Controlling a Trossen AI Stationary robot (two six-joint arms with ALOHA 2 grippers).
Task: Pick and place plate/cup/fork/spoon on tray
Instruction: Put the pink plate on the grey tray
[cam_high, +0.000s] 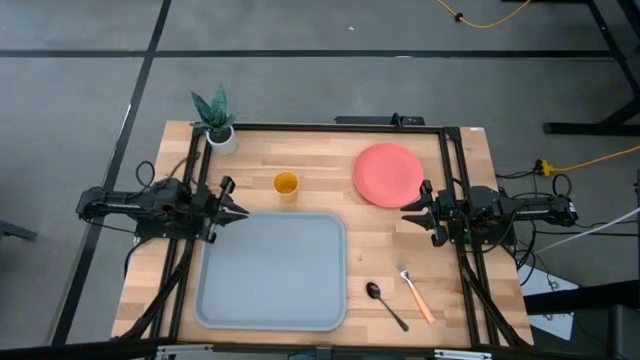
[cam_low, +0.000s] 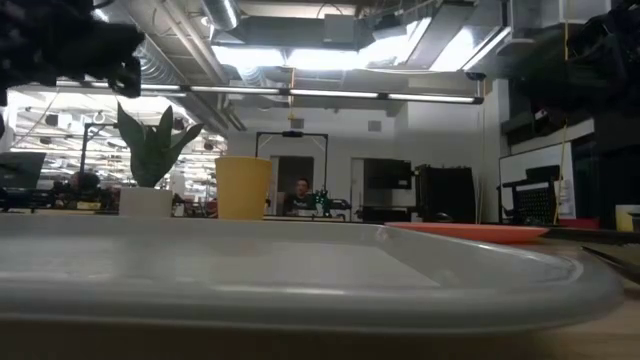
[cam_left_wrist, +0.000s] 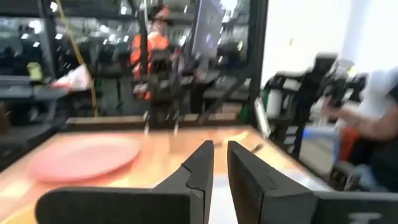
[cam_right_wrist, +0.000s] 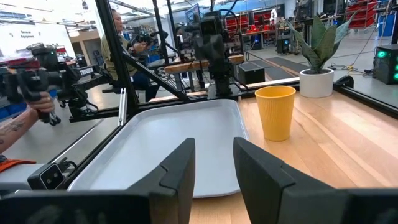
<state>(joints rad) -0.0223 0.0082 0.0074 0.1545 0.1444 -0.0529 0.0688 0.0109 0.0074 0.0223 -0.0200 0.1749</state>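
The grey-blue tray (cam_high: 272, 270) lies on the wooden table, near the front left. The yellow cup (cam_high: 286, 184) stands upright beyond the tray's far edge; it also shows in the right wrist view (cam_right_wrist: 275, 112). The coral-pink plate (cam_high: 388, 174) lies flat at the far right. The dark spoon (cam_high: 385, 303) and the orange-handled fork (cam_high: 416, 295) lie side by side near the front right. My left gripper (cam_high: 243, 211) hovers at the tray's far left corner, fingers a little apart, empty. My right gripper (cam_high: 408, 212) hovers just near the plate, slightly open, empty.
A white pot with a green plant (cam_high: 217, 122) stands at the table's far left corner. Black frame rails run along the table's left, right and far sides. Bare wood lies between the tray and the plate. People show in the room beyond the table.
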